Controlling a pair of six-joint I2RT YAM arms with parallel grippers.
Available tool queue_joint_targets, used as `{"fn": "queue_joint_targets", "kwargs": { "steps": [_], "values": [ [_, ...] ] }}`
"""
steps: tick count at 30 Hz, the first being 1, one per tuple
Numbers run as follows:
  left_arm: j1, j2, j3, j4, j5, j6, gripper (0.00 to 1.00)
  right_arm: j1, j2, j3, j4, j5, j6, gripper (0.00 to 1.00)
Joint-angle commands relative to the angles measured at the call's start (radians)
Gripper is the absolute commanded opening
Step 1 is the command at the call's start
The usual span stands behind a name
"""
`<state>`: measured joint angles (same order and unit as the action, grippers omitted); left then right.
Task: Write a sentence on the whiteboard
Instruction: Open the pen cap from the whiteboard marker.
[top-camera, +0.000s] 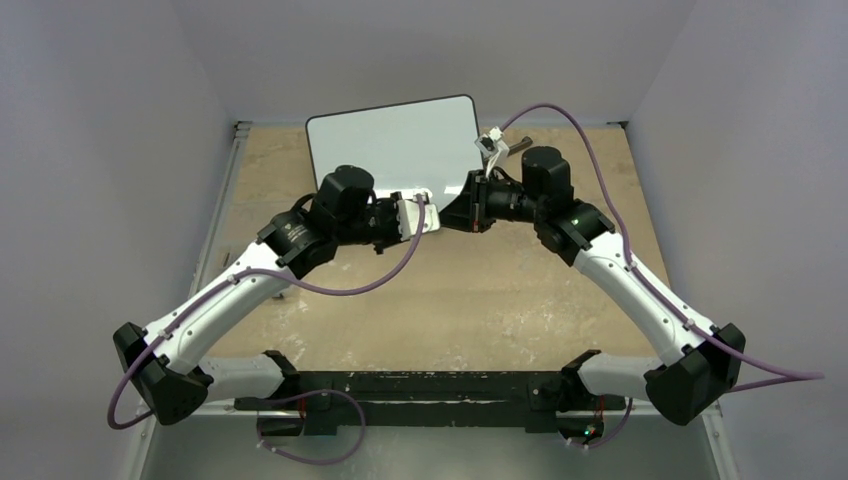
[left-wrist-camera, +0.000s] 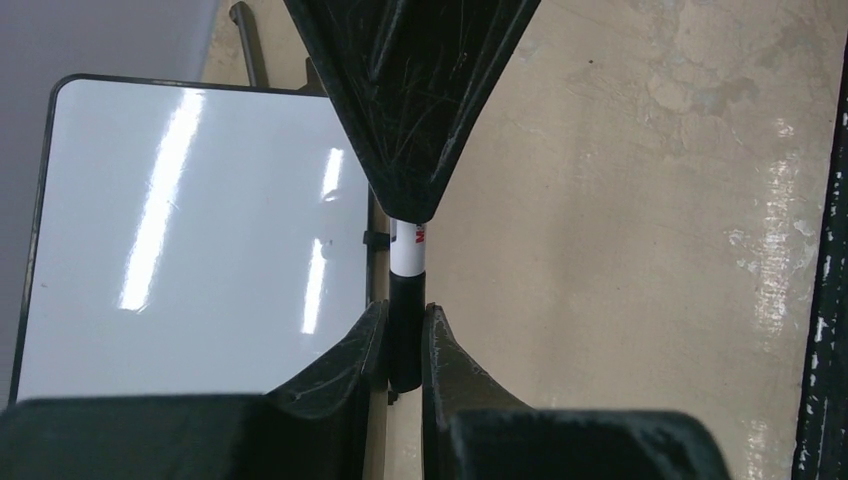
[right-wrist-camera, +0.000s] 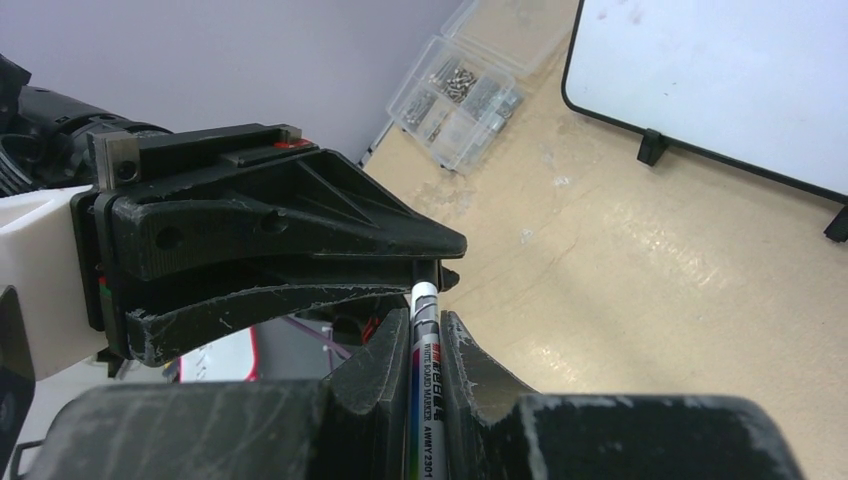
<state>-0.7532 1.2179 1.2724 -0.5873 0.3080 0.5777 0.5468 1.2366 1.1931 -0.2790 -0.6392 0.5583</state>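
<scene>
The whiteboard (top-camera: 395, 150) stands at the table's (top-camera: 500, 300) far edge, long side left-right, facing the arms. The left gripper (left-wrist-camera: 405, 345) pinches the marker's (left-wrist-camera: 408, 262) black end, the right gripper (right-wrist-camera: 427, 345) its barrel.

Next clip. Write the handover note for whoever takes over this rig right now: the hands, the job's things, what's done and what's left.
Left hand: shut on the black end of the marker, probably its cap.
Right hand: shut on the marker's labelled barrel. The two hands meet tip to tip above the table.
Whiteboard: stands at the far side of the table, beyond both hands, with no writing visible.
Done: marker off the table, gripped at both ends.
Left: probably pull the cap off, then write the whole sentence.
</scene>
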Motion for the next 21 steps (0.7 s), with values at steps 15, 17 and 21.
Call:
{"fn": "queue_joint_targets", "kwargs": {
  "steps": [15, 17, 21],
  "values": [
    [0.057, -0.064, -0.129, 0.199, -0.150, 0.083, 0.00, -0.002, -0.024, 0.082, -0.140, 0.009, 0.020, 0.00],
    [0.067, -0.067, -0.139, 0.199, -0.147, 0.082, 0.00, -0.004, -0.027, 0.081, -0.140, 0.000, 0.021, 0.00],
    [0.078, -0.084, -0.180, 0.219, -0.139, 0.064, 0.00, -0.011, -0.034, 0.079, -0.156, 0.007, 0.014, 0.00]
  ]
}}
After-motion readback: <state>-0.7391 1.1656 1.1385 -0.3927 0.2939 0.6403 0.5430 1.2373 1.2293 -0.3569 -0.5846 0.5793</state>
